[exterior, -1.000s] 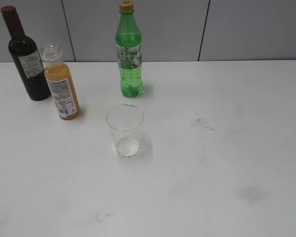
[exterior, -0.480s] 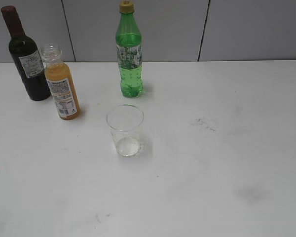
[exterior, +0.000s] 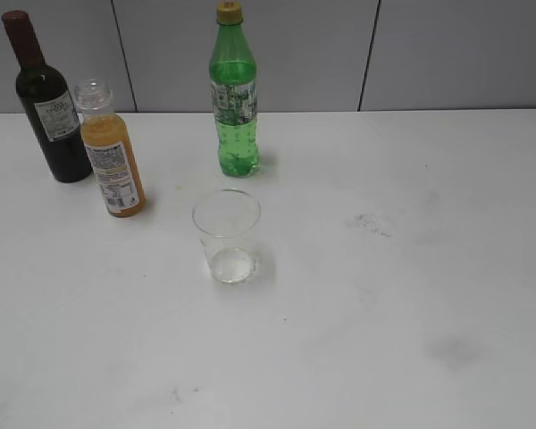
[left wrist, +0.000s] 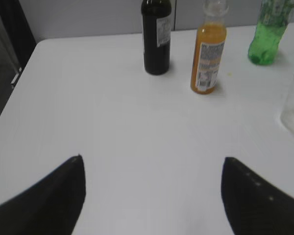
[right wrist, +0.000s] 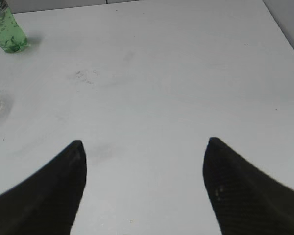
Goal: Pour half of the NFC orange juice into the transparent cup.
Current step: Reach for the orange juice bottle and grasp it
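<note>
Both sets of fingers, left and right, are spread wide over bare desk, holding nothing. Nearest, the transparent cup stands empty; far-left, the uncapped NFC orange juice, nearly full, beside the wine bottle; green soda bottle farthest.

Small clear plastic bottle: cloudy orange liquid, white-and-black label. Clear colourless tumbler. Tall green soda bottle: yellow cap, label white-green, print too small to read. Dark wine bottle: maroon top, pale label. White counter, faint grey smudges. Grey wall panels. Both grippers' fingers black.
</note>
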`<action>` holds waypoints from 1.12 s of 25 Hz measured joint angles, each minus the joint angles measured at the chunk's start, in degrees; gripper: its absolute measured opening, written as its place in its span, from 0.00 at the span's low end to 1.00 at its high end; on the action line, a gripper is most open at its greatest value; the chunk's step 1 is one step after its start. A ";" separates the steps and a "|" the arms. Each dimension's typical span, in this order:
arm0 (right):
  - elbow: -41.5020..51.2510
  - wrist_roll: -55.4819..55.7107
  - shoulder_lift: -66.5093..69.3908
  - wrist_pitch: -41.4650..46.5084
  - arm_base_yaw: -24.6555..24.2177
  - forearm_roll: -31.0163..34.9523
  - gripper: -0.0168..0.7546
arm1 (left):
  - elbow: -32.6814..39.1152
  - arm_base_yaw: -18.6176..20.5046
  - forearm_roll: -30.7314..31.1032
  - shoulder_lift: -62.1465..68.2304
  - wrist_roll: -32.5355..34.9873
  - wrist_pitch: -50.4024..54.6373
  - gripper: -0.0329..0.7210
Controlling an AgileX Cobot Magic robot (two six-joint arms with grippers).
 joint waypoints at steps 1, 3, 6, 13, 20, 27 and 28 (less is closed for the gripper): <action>0.00 0.00 0.00 0.00 0.00 0.00 0.76 | -0.05 0.00 -0.85 0.65 -0.05 -1.94 0.94; 0.00 0.00 0.00 0.00 0.00 0.00 0.76 | -0.05 0.00 -2.54 2.76 -0.05 -7.03 0.93; 0.00 0.00 0.00 0.00 0.00 0.00 0.76 | -0.05 0.00 -3.86 7.21 -0.05 -15.15 0.90; 0.00 0.00 0.00 0.00 0.00 0.00 0.76 | 1.54 0.00 -7.64 20.10 -0.05 -36.20 0.86; 0.00 0.00 0.00 0.00 0.00 0.00 0.76 | 6.46 -0.91 -7.11 32.00 -0.05 -54.34 0.85; 0.00 0.00 0.00 0.00 0.00 0.00 0.76 | 9.85 -9.12 -3.56 43.63 -0.05 -72.07 0.83; 0.00 0.00 0.00 0.00 0.00 0.00 0.76 | 9.90 -9.95 -2.65 45.75 -0.05 -73.51 0.83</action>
